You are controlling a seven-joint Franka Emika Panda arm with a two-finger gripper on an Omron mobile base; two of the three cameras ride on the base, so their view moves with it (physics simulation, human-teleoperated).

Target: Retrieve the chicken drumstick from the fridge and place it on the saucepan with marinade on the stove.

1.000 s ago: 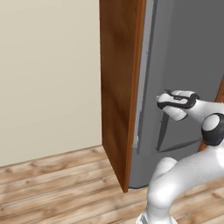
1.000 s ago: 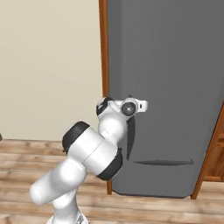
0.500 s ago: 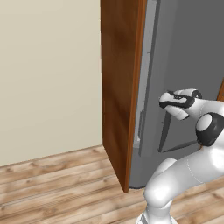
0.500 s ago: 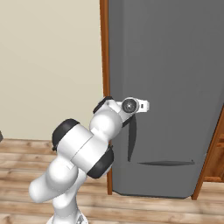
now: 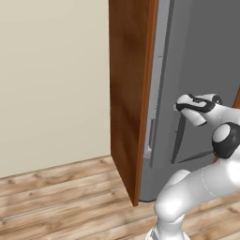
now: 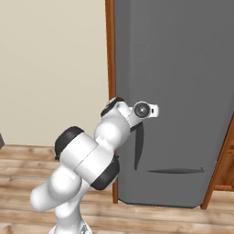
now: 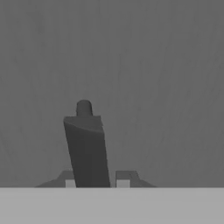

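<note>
Gripper on the fridge handle

The gripper [image 7: 96,181] is clamped nearly closed around the long dark handle [image 7: 87,148] on the tall plain grey fridge [image 6: 173,91] door.

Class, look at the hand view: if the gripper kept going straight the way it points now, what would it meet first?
The gripper is closed around the dark handle of the fridge. Pushed straight on, it would probably meet the grey fridge door right behind that handle, though the gap between them is hard to judge.

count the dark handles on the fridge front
2: a long vertical handle that the gripper is shut on, and a horizontal handle lower down. Others may be out of frame.
</note>
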